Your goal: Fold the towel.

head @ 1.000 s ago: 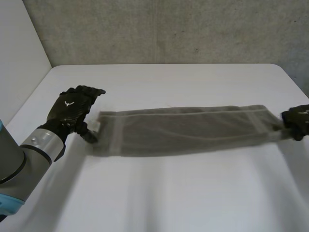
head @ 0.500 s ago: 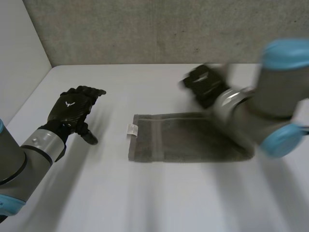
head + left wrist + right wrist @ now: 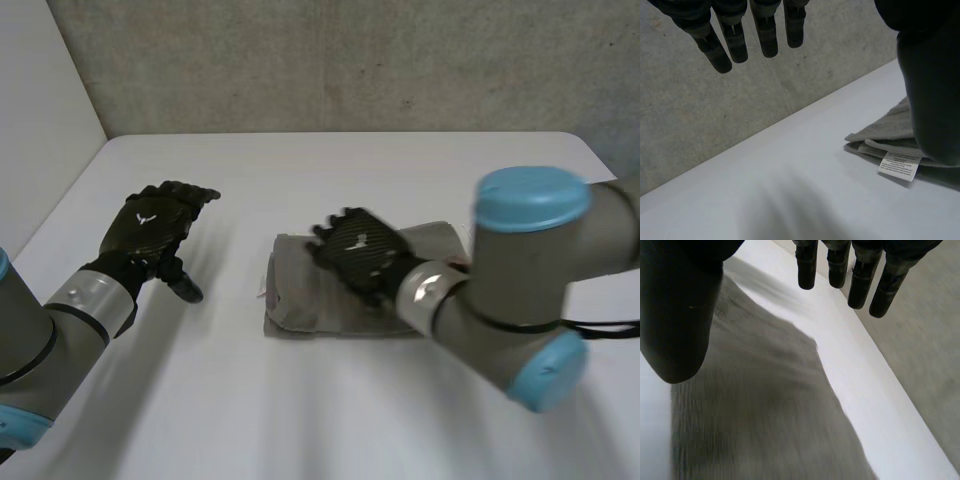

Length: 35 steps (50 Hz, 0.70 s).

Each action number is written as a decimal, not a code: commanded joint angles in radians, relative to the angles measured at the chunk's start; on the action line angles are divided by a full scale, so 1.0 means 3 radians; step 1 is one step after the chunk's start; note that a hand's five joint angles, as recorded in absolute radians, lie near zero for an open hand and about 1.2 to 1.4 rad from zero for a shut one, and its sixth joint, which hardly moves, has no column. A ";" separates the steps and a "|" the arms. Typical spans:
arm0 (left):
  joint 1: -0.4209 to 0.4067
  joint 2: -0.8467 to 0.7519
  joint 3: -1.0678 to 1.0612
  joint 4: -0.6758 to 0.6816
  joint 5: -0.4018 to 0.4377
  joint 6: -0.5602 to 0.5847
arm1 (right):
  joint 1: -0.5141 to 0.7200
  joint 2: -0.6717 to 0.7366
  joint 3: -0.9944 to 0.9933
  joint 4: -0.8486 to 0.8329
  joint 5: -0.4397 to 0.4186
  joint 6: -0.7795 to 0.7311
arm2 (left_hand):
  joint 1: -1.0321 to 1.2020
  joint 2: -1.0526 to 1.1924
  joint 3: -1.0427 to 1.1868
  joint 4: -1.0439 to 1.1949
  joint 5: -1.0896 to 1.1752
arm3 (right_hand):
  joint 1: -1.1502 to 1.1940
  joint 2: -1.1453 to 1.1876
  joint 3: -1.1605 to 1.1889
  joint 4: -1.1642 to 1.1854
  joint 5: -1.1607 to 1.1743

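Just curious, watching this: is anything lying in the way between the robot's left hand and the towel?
Nothing visible. Only bare white table lies between the left hand and the end of the towel where its white tag sticks out. The right hand is spread open over the towel itself.

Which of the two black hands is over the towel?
The right hand: it is spread open over the folded grey towel. The left hand hangs open over the bare table, apart from the towel.
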 commanded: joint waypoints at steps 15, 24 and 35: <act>-0.0063 -0.0025 -0.0018 0.0000 -0.0002 0.0008 | -0.1155 -0.0309 0.1226 -0.0537 0.0007 -0.0223 | -0.0277 -0.0244 -0.0191 -0.0270 -0.0704 | 0.1382 0.1341 0.1357 0.1304 0.1366; -0.0063 -0.0025 -0.0023 0.0000 -0.0002 0.0008 | -0.1129 -0.0283 0.1180 -0.0588 0.0192 -0.0351 | -0.0277 -0.0244 -0.0191 -0.0270 -0.0704 | 0.3228 0.3188 0.3204 0.3151 0.3213; -0.0068 -0.0025 -0.0018 0.0000 -0.0002 0.0008 | -0.0955 -0.0314 0.0955 -0.0593 0.0381 -0.0576 | -0.0277 -0.0244 -0.0191 -0.0270 -0.0704 | 0.3890 0.3850 0.3866 0.3813 0.3875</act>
